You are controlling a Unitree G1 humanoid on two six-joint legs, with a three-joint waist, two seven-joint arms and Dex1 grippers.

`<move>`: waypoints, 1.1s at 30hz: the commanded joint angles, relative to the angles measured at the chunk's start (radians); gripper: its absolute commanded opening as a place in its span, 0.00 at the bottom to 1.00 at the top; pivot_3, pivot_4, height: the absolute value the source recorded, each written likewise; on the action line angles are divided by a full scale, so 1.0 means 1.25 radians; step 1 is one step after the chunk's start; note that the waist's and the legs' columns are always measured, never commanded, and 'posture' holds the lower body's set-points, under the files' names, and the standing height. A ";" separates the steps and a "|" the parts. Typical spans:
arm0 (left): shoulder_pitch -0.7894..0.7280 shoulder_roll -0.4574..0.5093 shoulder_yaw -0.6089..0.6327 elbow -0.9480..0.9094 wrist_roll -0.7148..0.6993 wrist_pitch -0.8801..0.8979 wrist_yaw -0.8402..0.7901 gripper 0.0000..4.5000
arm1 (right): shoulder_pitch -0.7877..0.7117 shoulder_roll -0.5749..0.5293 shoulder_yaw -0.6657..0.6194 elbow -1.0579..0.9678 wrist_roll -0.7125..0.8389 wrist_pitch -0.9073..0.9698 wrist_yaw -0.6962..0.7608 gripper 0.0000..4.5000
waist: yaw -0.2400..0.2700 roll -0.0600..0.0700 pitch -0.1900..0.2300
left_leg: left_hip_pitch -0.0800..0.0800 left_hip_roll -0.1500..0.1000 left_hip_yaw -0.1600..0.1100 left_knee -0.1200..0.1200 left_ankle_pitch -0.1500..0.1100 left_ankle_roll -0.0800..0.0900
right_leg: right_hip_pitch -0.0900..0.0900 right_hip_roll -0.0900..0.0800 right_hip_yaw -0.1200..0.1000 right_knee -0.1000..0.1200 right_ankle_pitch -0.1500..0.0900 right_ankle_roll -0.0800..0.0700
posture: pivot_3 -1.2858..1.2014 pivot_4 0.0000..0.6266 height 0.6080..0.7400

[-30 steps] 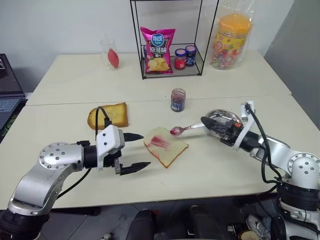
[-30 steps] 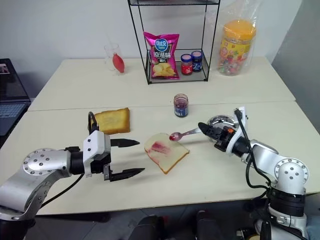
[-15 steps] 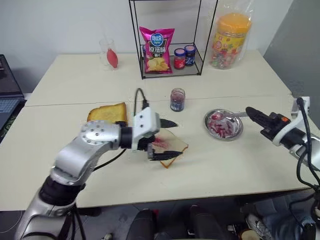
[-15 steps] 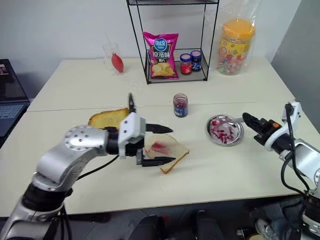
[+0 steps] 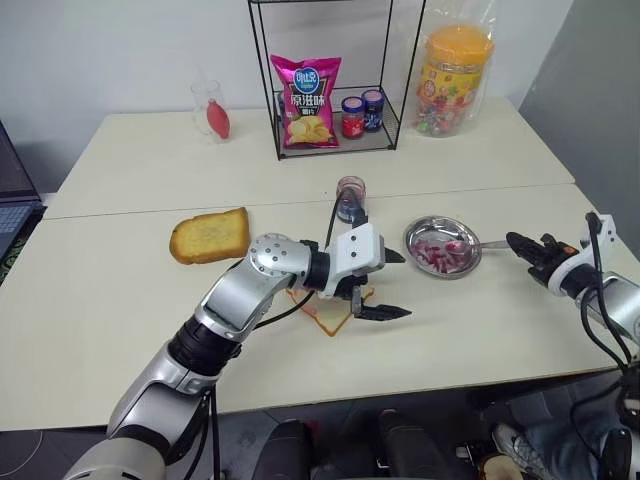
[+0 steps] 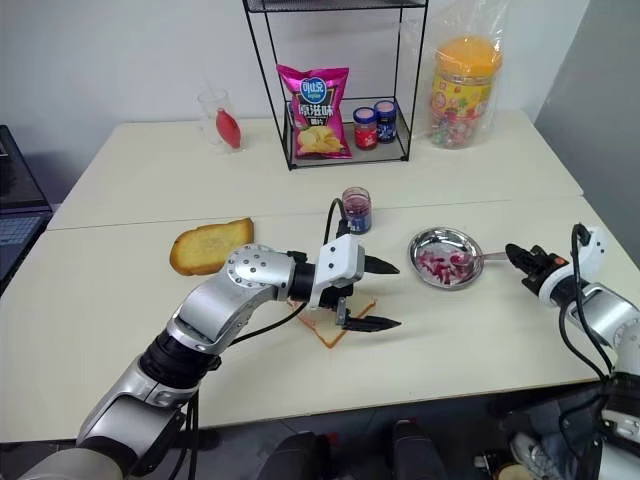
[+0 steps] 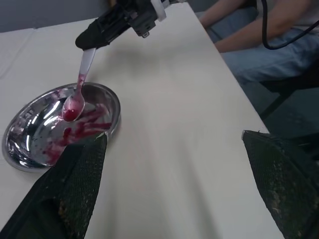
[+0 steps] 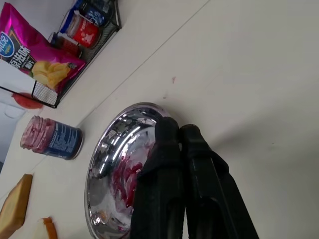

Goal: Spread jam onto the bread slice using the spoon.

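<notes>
Right pincer clamped on spoon handle end, bowl w/ jam in steel dish. Left pincer wide open, empty, over bread slice mid-desk. Bread soft, tears easily: go light; spoon stiff, slippery, grip by handle

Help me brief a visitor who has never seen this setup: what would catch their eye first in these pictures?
Probably the left pincer, its fingers spread wide, hanging over the bread slice in the middle of the table. Next, to its right, the right pincer, shut on the spoon, whose bowl lies in the red-smeared metal dish. At the back, a pink chip bag stands in a black wire rack.
</notes>
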 commanded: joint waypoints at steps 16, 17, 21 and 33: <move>-0.030 -0.061 0.025 0.024 0.038 -0.014 0.030 1.00 | -0.054 -0.016 0.104 0.002 -0.349 -0.159 0.162 0.60 | 0.001 0.000 0.000 | 0.000 0.000 0.000 0.000 0.000 0.000 | 0.000 0.000 0.001 0.000 0.001 0.001 | 0.52 0.24 1.00; -0.029 -0.061 0.025 0.023 0.038 -0.014 0.030 1.00 | -0.054 -0.012 0.106 -0.004 -0.358 -0.164 0.168 0.64 | 0.001 0.000 0.000 | 0.000 0.000 0.000 0.000 0.000 0.000 | 0.000 0.000 0.001 0.000 0.001 0.001 | 0.52 0.24 1.00; -0.028 -0.062 0.025 0.022 0.037 -0.013 0.031 1.00 | -0.048 -0.015 0.143 -0.027 -0.424 -0.208 0.205 0.85 | 0.001 0.000 0.000 | 0.000 0.000 0.000 0.000 0.000 0.000 | 0.000 0.000 0.000 0.000 0.001 0.001 | 0.52 0.24 1.00; -0.022 -0.060 0.030 0.014 0.040 -0.014 0.043 1.00 | -0.071 0.010 0.149 -0.005 -0.532 -0.323 0.238 0.99 | 0.001 0.000 0.000 | 0.000 0.000 0.000 0.000 0.000 0.000 | 0.000 0.000 0.001 0.000 0.001 0.001 | 0.52 0.24 1.00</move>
